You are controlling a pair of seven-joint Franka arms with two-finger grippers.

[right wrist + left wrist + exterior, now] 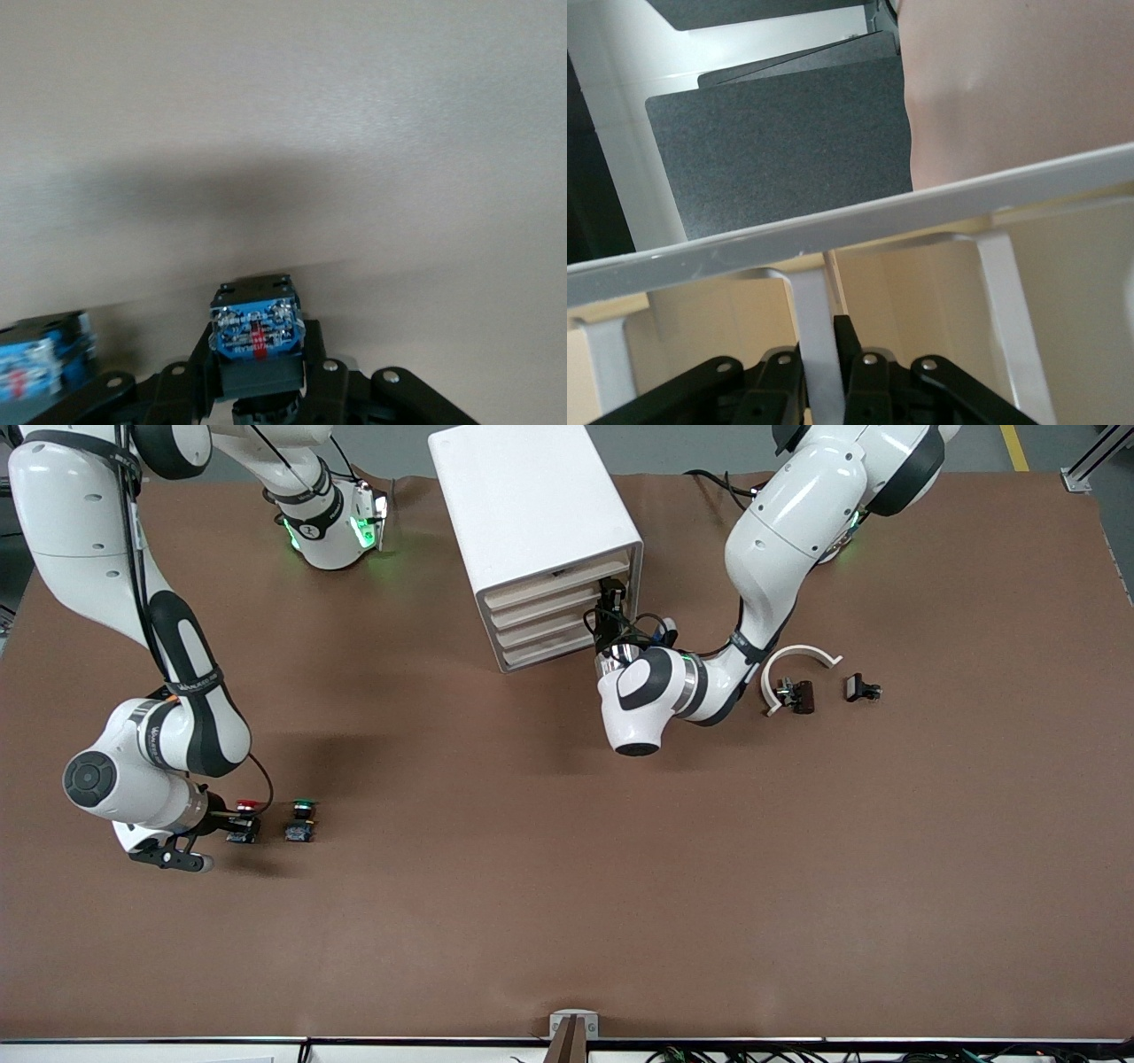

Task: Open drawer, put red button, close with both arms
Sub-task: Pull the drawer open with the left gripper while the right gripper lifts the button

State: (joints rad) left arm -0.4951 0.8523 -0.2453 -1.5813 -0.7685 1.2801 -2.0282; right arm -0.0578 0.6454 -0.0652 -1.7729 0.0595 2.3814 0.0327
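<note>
- Toward the right arm's end of the table (567, 921), the right gripper (232, 825) was down at the surface with its fingers (312, 376) pinching the red button (244, 820) by its dark body, the bluish underside (255, 329) facing the wrist camera.
- Just beside the red button, toward the middle of the table, stood the green button (301, 821), free of the gripper.
- At the front of the white drawer cabinet (534, 536), the left gripper (609, 615) was pressed against the drawer fronts, its fingers (852, 363) closed on the thin white horizontal edge of one.
- Toward the left arm's end of the table lay a white curved bracket (797, 657), a small dark part (796, 694) within its curve, and another small black part (861, 687) just beside it.
</note>
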